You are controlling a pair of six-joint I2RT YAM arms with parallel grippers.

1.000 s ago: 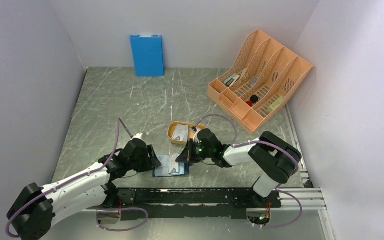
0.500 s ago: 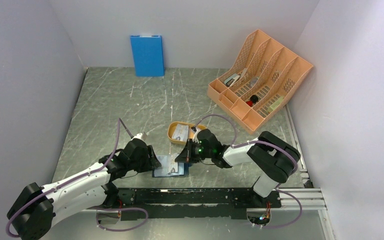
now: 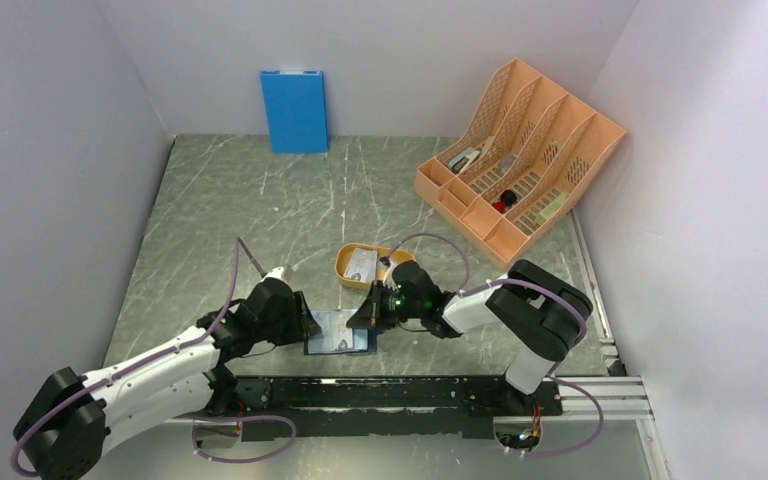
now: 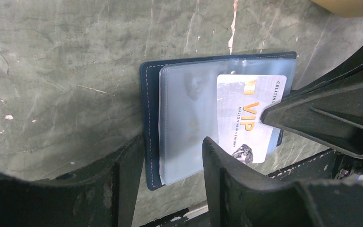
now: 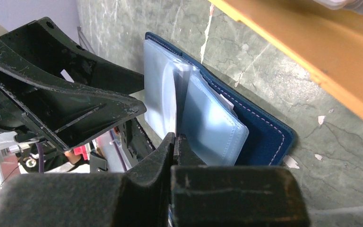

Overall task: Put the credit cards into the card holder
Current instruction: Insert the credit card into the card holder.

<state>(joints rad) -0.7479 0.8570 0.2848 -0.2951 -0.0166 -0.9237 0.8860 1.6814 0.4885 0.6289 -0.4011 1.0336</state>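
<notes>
The navy card holder (image 3: 341, 334) lies open on the table, its clear pockets (image 4: 189, 118) facing up. A pale VIP credit card (image 4: 246, 120) lies partway in between the clear leaves (image 5: 212, 123). My right gripper (image 5: 176, 141) is shut on the card's right edge, coming in from the right (image 3: 371, 314). My left gripper (image 4: 172, 163) hovers open astride the holder's near left corner, one finger (image 4: 127, 175) by the navy edge and the other over the pockets. More credit cards (image 3: 361, 264) lie in the orange tray.
The shallow orange oval tray (image 3: 346, 272) sits just behind the card holder, and its wall (image 5: 312, 61) is close to my right wrist. An orange file rack (image 3: 520, 150) stands at the back right. A blue panel (image 3: 294, 110) leans on the back wall. A black rail (image 3: 400, 392) runs along the near edge.
My right gripper has edged slightly left with the card, further over the holder. The left gripper's jaws have narrowed a little. The holder has not moved.
</notes>
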